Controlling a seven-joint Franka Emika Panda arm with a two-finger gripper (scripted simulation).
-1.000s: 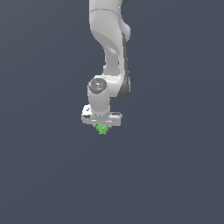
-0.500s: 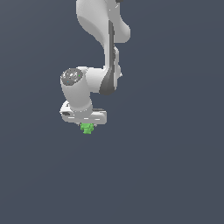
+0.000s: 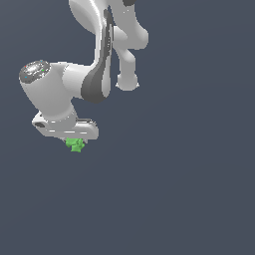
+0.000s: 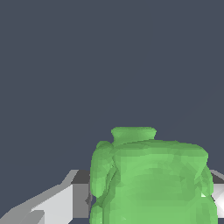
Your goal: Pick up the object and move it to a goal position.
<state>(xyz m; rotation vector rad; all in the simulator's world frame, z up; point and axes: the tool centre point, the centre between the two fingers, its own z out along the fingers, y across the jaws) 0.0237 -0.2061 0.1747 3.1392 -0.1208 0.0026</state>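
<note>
The pick-up appears done: the small bright green lumpy blocky object is held clenched between the jaws of the white gripper, hanging just under the hand with nothing seen beneath it. Carrying to the goal is judged unfinished; no goal marker is shown. One object and one gripper are counted.

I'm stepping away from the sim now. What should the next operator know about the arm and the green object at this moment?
Pincer: shut on the green object, which hangs just under the white hand at the exterior view's left.
Wrist view: the object fills the space between the fingers.
Done: pickup.
Left: carry it to the goal. No goal marker shows in either view, so I cannot tell how far remains.
</note>
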